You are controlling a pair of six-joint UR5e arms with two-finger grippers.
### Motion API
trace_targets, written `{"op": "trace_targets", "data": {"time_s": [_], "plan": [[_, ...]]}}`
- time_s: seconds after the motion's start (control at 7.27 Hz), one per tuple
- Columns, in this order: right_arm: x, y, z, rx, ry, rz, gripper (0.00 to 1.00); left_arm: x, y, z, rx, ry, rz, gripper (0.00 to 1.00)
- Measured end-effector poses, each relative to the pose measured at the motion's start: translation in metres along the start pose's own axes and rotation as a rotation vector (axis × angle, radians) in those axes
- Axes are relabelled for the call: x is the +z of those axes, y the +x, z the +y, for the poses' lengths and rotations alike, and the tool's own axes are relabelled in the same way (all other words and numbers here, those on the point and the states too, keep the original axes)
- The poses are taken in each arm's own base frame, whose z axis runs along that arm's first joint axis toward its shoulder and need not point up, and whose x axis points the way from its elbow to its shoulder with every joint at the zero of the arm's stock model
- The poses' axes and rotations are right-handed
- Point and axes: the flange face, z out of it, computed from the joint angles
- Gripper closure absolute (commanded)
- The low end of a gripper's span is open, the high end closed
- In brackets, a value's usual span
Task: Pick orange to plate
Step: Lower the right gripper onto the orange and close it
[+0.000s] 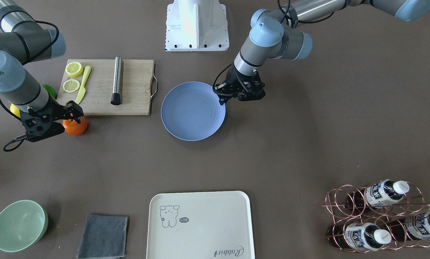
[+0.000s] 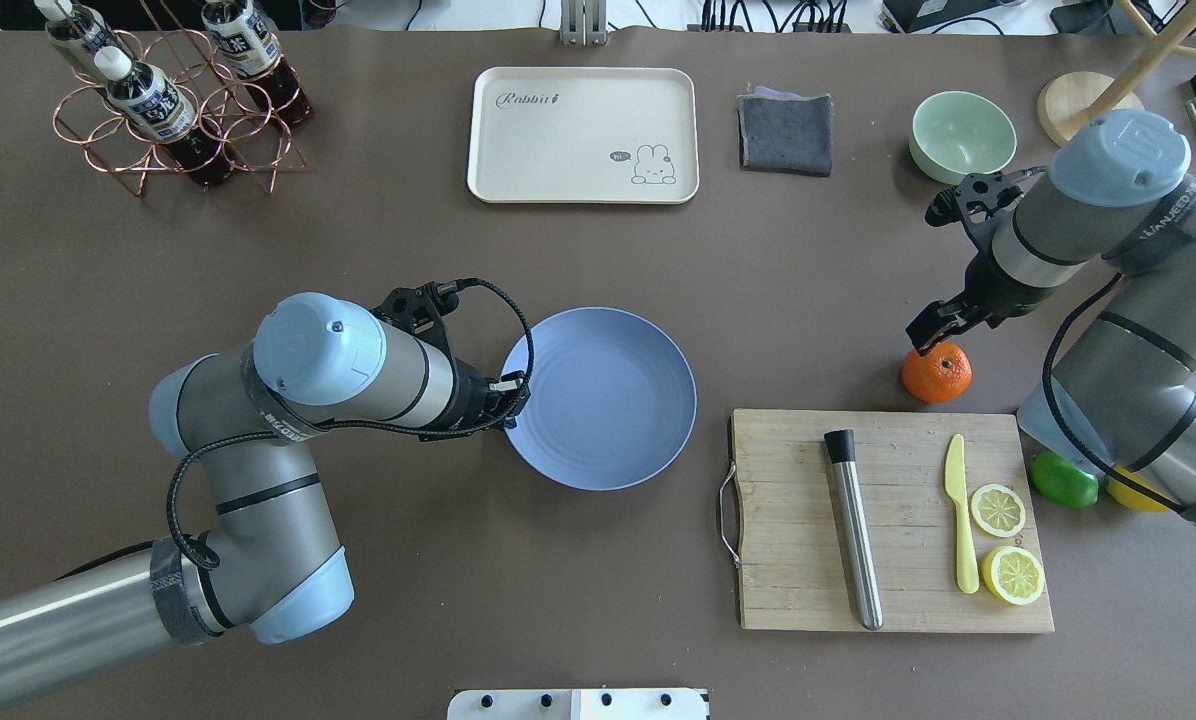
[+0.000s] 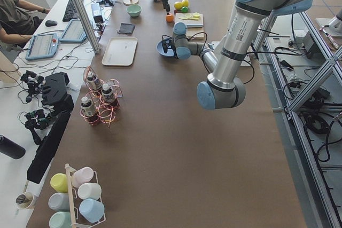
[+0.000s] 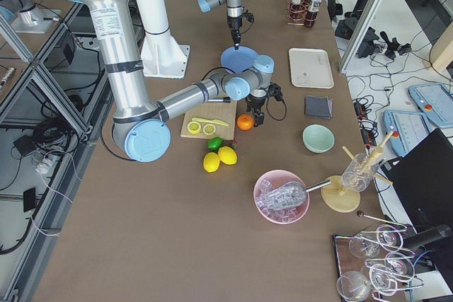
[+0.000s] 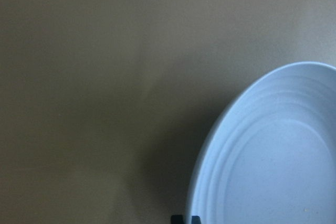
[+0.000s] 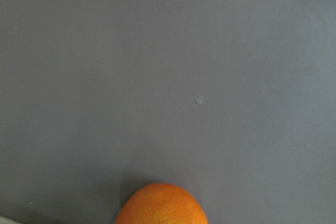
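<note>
Looks like the reach-in step is going on; the right gripper (image 2: 928, 335) is hovering just above the orange (image 2: 938, 372), which is sitting on the table right beside the cutting board (image 2: 888, 520), well apart from the plate (image 2: 608, 400); its jaws are probably standing apart, since no fingertips are showing in the right wrist view, and the orange is getting cut off there too; next it's needing to centre, drop and squeeze; the left gripper (image 1: 222, 101) is holding the plate's rim, pinched between its tips.
</note>
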Motion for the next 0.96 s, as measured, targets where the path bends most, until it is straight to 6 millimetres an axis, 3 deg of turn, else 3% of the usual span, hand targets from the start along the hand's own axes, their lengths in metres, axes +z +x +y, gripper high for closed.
{"op": "trace_targets", "data": {"time_s": [0.83,0.96], "plan": [[0.026,-0.013,0.008,0.099,-0.001,-0.033,0.0,0.004,0.0,0.005,-0.008,-0.002,-0.003,1.0],[0.028,-0.014,0.01,0.106,-0.005,-0.034,0.0,0.005,0.0,0.005,-0.01,-0.003,-0.004,0.65]]}}
